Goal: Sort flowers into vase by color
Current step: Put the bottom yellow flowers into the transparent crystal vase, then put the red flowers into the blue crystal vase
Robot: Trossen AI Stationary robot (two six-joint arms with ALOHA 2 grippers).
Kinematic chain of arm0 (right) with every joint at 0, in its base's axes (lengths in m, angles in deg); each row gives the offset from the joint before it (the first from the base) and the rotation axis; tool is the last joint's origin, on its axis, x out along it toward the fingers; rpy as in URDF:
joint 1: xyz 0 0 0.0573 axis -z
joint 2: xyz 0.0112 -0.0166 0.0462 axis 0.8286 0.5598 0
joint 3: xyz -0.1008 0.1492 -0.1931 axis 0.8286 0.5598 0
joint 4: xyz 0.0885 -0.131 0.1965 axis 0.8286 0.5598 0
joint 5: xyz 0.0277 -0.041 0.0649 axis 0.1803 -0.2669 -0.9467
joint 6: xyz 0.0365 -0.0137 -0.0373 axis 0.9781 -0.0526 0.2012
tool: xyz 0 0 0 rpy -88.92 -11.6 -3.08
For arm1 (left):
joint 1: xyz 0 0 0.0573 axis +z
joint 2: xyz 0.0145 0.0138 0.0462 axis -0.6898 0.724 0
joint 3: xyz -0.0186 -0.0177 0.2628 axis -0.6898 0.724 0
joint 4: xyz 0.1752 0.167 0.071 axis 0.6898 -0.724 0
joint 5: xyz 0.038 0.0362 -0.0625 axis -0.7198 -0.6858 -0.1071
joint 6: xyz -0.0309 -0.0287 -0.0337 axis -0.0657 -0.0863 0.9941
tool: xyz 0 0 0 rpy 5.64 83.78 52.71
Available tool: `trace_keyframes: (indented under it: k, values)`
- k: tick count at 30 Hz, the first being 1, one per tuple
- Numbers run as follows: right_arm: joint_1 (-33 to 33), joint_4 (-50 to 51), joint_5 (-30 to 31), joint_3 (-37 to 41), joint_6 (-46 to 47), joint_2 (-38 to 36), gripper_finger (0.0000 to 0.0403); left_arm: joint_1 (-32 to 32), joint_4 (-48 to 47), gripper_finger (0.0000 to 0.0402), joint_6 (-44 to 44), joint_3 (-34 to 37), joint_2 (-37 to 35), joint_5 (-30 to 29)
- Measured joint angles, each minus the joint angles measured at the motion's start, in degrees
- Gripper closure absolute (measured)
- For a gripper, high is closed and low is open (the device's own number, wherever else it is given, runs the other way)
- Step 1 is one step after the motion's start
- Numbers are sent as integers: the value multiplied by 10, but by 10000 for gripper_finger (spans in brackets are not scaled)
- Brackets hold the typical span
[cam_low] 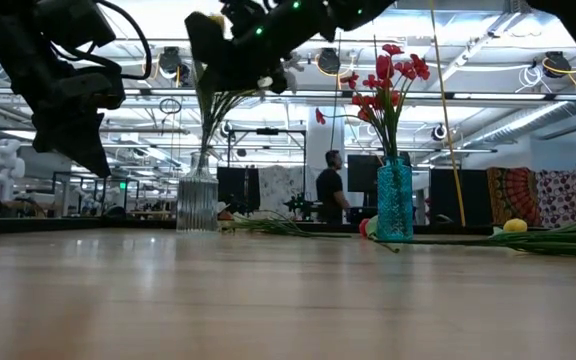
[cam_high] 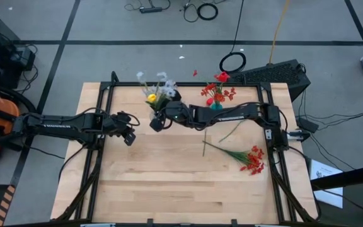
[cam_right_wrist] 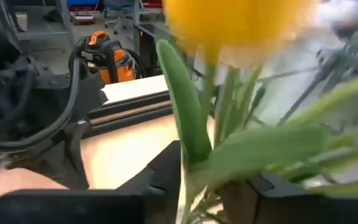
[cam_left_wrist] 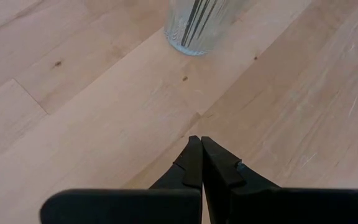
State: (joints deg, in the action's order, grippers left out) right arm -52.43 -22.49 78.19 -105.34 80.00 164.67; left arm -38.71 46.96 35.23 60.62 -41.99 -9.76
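A clear ribbed glass vase (cam_low: pixel 197 200) stands at the table's far middle and holds pale wispy sprays (cam_high: pixel 162 79). It also shows in the left wrist view (cam_left_wrist: pixel 194 25). My right gripper (cam_high: pixel 155 121) is above this vase, shut on a yellow tulip (cam_right_wrist: pixel 241 22), which also shows in the high view (cam_high: pixel 151 98). A blue vase (cam_low: pixel 394 200) to the right holds red flowers (cam_high: pixel 218 85). A red small-blossom spray (cam_high: pixel 252 159) lies on the table's right side. My left gripper (cam_left_wrist: pixel 201 165) is shut and empty, above the table left of the clear vase. My right gripper has the yellow tulip's green stem and leaves (cam_right_wrist: pixel 197 155), below the bud, between its two fingers. The fingers come level from the table's right side and lie across the stem. The tulip stands roughly upright, bud up. Green stems run down from the gripper into the clear vase (cam_low: pixel 208 130).
A loose green stem (cam_high: pixel 232 131) lies on the table between the blue vase and the red spray. Black frame rails (cam_high: pixel 99 120) run along the table's left and right sides. The wooden tabletop (cam_high: pixel 169 183) stretches toward the near edge. A person (cam_low: pixel 330 190) stands in the room beyond.
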Motion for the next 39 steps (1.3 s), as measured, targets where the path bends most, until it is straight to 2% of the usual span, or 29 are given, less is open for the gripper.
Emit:
trace_keyframes:
  k: [4,7,11,16,26,29,34,36,39]
  values:
    - [-5,79,-6,0,36,-22,288,0,0,400,0,0,0,0]
    - [-10,137,-53,0,41,-45,277,0,0,400,1,0,0,0]
    - [-23,197,-102,0,42,-77,273,0,0,400,16,0,0,0]
    - [-46,290,-107,0,67,-131,273,0,1,400,31,0,0,0]
    - [-85,640,-103,8,233,-238,273,0,-2,400,89,0,0,0]
    - [-98,674,-105,54,258,-269,273,0,-2,400,91,0,0,0]
    - [-113,640,-126,184,331,-340,273,0,-1,400,91,0,0,0]
    - [-120,613,-136,240,387,-369,273,0,0,400,91,0,0,0]
    - [-133,603,-137,314,536,-414,273,0,0,400,92,0,0,0]
